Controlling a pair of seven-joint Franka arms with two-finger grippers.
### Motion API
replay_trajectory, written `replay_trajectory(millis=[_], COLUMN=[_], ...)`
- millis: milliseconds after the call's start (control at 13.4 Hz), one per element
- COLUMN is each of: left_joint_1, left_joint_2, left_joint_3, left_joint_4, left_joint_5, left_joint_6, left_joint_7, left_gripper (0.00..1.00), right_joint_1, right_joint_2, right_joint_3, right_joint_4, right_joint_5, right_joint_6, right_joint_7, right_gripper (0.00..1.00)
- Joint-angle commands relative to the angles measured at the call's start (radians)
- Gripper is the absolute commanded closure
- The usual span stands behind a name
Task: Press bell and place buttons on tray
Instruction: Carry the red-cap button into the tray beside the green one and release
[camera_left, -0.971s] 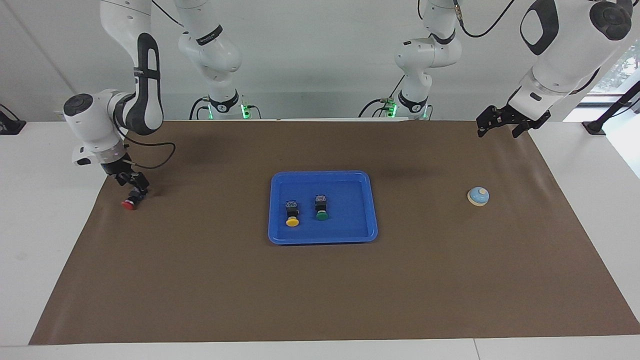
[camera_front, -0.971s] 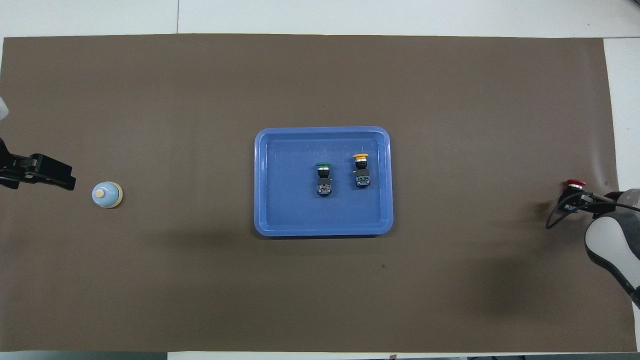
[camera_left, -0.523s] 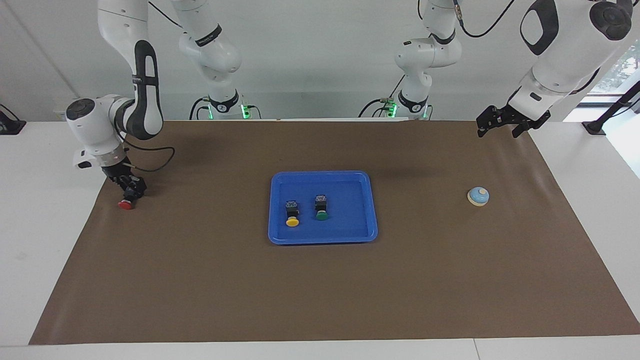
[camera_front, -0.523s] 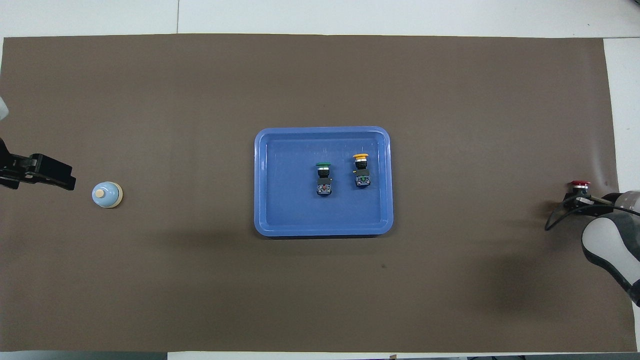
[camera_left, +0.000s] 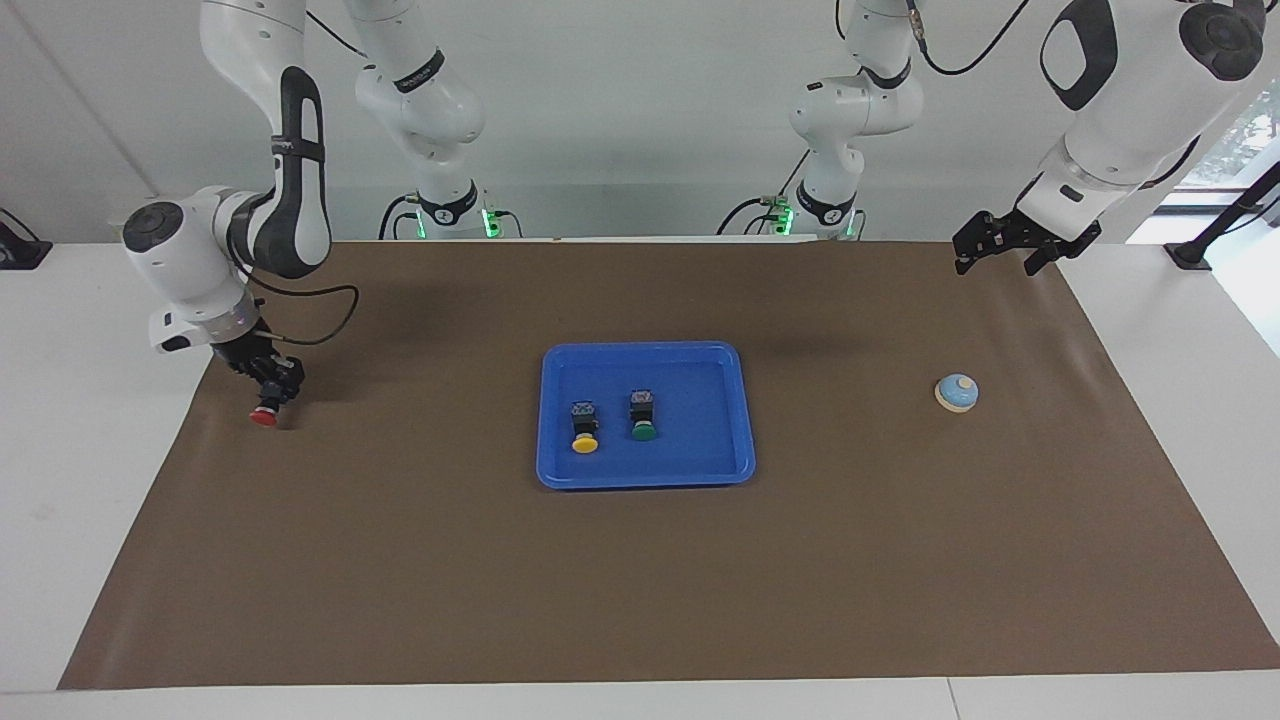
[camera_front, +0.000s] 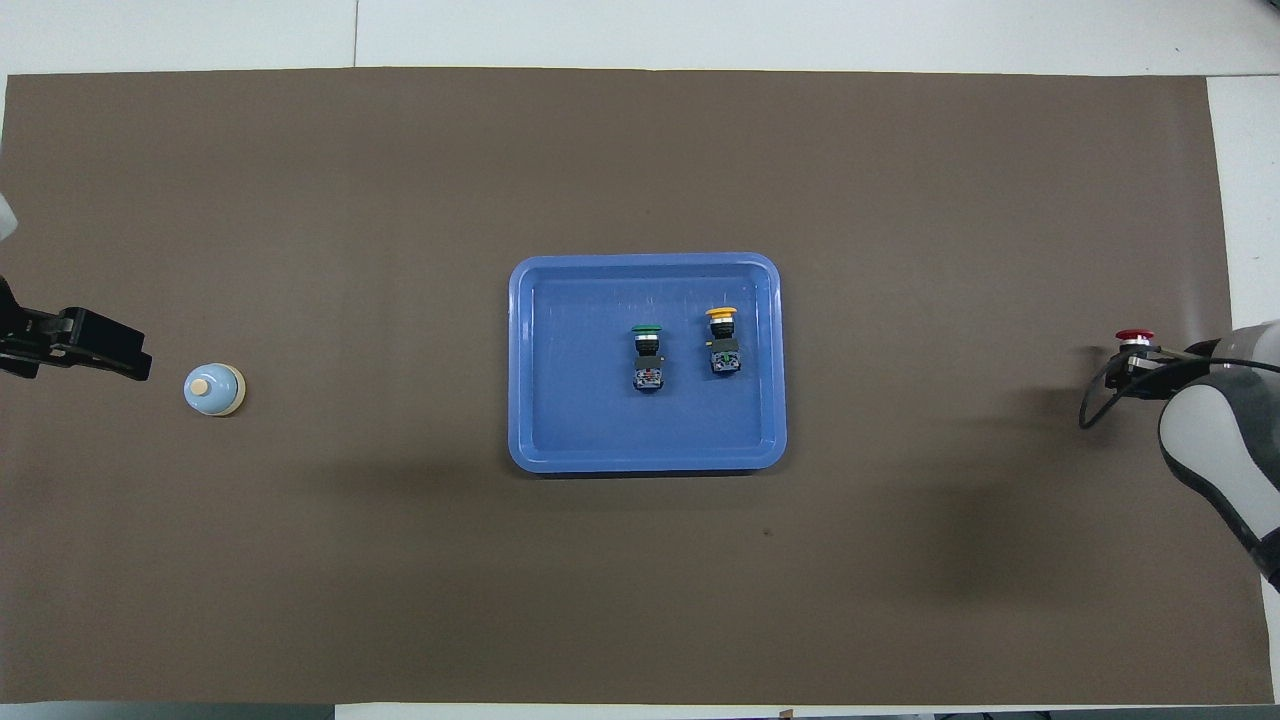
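Note:
The blue tray (camera_left: 560, 470) (camera_front: 525, 440) lies mid-table with the yellow button (camera_left: 584, 426) (camera_front: 722, 340) and the green button (camera_left: 643, 415) (camera_front: 647, 355) lying in it. My right gripper (camera_left: 268, 388) (camera_front: 1140, 362) is shut on the red button (camera_left: 264, 416) (camera_front: 1134, 336), cap pointing sideways, just over the mat at the right arm's end of the table. The light blue bell (camera_left: 956, 392) (camera_front: 214, 389) sits on the mat toward the left arm's end. My left gripper (camera_left: 997, 262) (camera_front: 95, 348) is open and empty, raised above the mat beside the bell, and waits.
A brown mat (camera_left: 640, 580) (camera_front: 640, 600) covers the table; white table surface (camera_left: 90, 470) shows past its ends. A cable loops from the right wrist (camera_left: 320, 315).
My right gripper has shifted the red button a little toward the tray and away from the robots. The left arm has not moved.

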Motion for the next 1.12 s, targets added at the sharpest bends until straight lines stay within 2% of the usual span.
replay_trajectory(millis=[0,299,523,598,747,1046], left_joint_1=[0.003,0.003,0.003,0.003,0.003,0.003], left_joint_2=[-0.008,-0.008,-0.008,-0.008,-0.008,-0.008], left_joint_3=[-0.002,-0.002,-0.002,-0.002,0.000,-0.002], left_joint_4=[0.003,0.003,0.003,0.003,0.003,0.003], left_joint_5=[0.005,0.005,0.005,0.005,0.005,0.005], left_joint_6=[-0.010,-0.010,-0.010,-0.010,-0.010,-0.010], left_joint_7=[-0.002,-0.002,-0.002,-0.002,-0.002,-0.002], left_gripper=[0.00,0.00,0.00,0.00,0.00,0.00], right_joint_1=[0.119,0.397,0.614,0.674,0.774,0.940], right_joint_2=[0.021,0.082,0.110,0.121,0.166,0.396], right_joint_3=[0.004,0.005,0.005,0.005,0.004,0.001], right_joint_4=[0.173,0.390,0.462,0.487,0.568,0.770], right_joint_5=[0.001,0.005,0.049,0.094,0.097,0.071], right_joint_6=[-0.199,-0.373,-0.360,-0.358,-0.372,-0.351], right_joint_7=[0.092,0.418,0.601,0.633,0.644,0.657], right_gripper=[1.00,1.00,1.00,1.00,1.00,1.00])
